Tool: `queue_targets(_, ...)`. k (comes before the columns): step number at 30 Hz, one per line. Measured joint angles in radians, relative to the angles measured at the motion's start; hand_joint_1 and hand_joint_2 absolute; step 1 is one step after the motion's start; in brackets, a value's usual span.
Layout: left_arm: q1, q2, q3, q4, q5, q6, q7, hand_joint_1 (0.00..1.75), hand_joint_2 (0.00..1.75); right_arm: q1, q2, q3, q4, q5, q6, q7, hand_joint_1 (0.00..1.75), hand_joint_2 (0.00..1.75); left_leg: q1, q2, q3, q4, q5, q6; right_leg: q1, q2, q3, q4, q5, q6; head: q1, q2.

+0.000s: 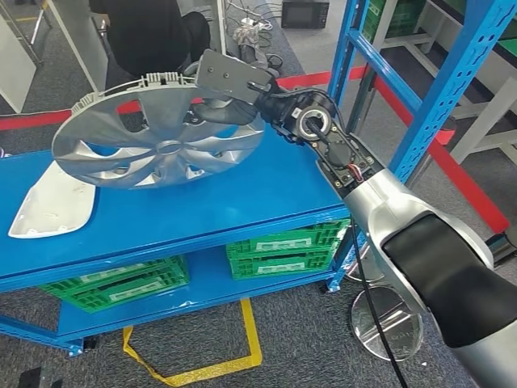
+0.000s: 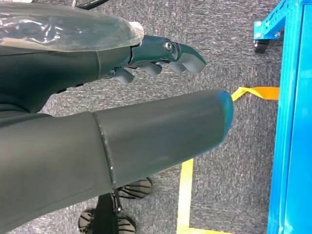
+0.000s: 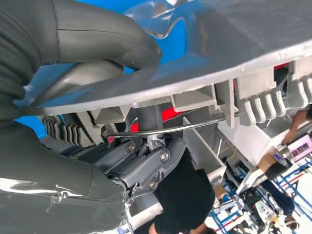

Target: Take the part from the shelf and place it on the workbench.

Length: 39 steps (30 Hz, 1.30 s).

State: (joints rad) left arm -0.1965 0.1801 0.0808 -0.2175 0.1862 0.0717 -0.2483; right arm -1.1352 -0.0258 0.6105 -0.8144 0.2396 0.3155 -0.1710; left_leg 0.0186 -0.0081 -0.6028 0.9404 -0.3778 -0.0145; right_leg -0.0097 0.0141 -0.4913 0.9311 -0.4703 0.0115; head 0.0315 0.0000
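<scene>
Part: silver plastic wheel cover [image 1: 155,145], round and spoked, with ribbed clips along its back rim; tilted, lifted clear above the blue shelf [image 1: 244,202].
Right hand [image 1: 229,97]: clamps the cover's near rim, thumb [image 3: 107,41] on the face, dark fingers [image 3: 147,163] behind; the disc extends away from the palm.
Left hand [image 2: 162,56]: hangs over grey carpet, holding nothing, fingers loosely apart.
Nearer arm: right.
Beside the cover: flat white panel [image 1: 52,212] on the shelf.
</scene>
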Motion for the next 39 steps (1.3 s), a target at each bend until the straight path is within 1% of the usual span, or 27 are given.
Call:
queue_targets(14, 0.002, 0.000, 0.000, 0.000, 0.000, 0.000, 0.000, 0.00, 0.00, 0.000, 0.001, -0.006, -0.013, -0.010, 0.007, 0.002, 1.75, 1.75, 0.000, 0.000, 0.000, 0.000, 0.000, 0.000, 0.000, 0.000, 0.000, 0.000, 0.000, 0.000, 0.001, 0.000)
queue_targets(17, 0.002, 0.000, 0.000, 0.000, 0.000, 0.003, 0.000, 0.00, 0.00, 0.000, 0.001, -0.007, -0.016, -0.058, 0.034, 0.005, 1.75, 1.75, 0.000, 0.000, 0.000, 0.000, 0.000, 0.000, 0.000, 0.000, -0.001, 0.000, 0.000, 0.000, 0.001, 0.000)
queue_targets(22, 0.002, 0.000, 0.000, 0.000, 0.004, 0.019, -0.011, 0.00, 0.00, 0.001, 0.002, -0.009, -0.047, -0.216, 0.078, 0.035, 1.75, 1.75, 0.000, 0.000, 0.000, 0.000, 0.000, 0.000, 0.000, 0.000, -0.001, 0.000, 0.000, 0.000, 0.000, 0.000)
queue_targets(26, 0.003, 0.000, 0.000, 0.000, 0.007, 0.024, -0.029, 0.00, 1.75, 0.018, 0.007, -0.009, -0.095, -0.303, 0.082, 0.062, 1.75, 1.75, 0.000, 0.000, 0.000, 0.000, 0.000, 0.000, 0.000, 0.000, -0.001, 0.000, 0.000, 0.000, 0.001, 0.000)
queue_targets(31, -0.004, -0.006, -0.001, 0.000, -0.015, 0.088, -0.089, 0.00, 1.75, 0.100, 0.028, -0.004, -0.213, -0.468, 0.104, 0.139, 1.75, 1.75, 0.000, 0.001, 0.000, 0.000, 0.000, 0.000, 0.000, 0.000, -0.001, 0.000, 0.000, 0.000, 0.001, 0.000)
queue_targets(34, -0.010, -0.013, -0.005, 0.000, -0.028, 0.111, -0.103, 0.00, 1.75, 0.145, 0.044, 0.002, -0.273, -0.541, 0.110, 0.160, 1.75, 1.75, 0.000, 0.000, 0.000, 0.000, 0.000, 0.000, 0.000, 0.000, -0.001, 0.000, 0.000, 0.000, 0.000, 0.000)
queue_targets(39, -0.011, -0.016, -0.006, 0.000, -0.029, 0.108, -0.104, 0.00, 1.75, 0.157, 0.048, 0.003, -0.297, -0.569, 0.113, 0.161, 1.75, 1.75, 0.000, 0.000, 0.000, 0.000, 0.000, 0.000, 0.000, 0.000, -0.001, 0.000, 0.000, 0.000, 0.000, 0.000)
